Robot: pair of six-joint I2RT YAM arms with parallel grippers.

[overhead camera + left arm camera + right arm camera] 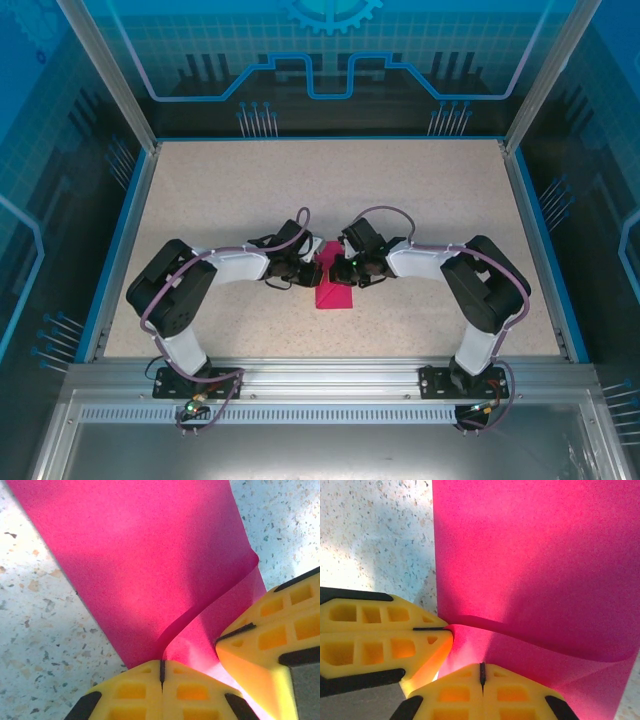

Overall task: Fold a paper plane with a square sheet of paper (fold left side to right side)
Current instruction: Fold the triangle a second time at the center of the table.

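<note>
Both arms met mid-frame over the bench [220,200], the left pincer [314,273] nipping the pink sheet of paper [335,295], the right pincer [349,272] clenched against it, its lifted curling layer plain from the wrist views.

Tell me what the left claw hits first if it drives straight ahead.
Most likely the thin magenta-pink paper sheet itself: its lifted, curling flap starts right at the shut tips of the left claw. How high it stands is hard to judge.

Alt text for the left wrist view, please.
The left hand, shut, pinches the near edge of a magenta paper sheet whose upper layer bows up; the right hand presses on it alongside, on a speckled table.
</note>
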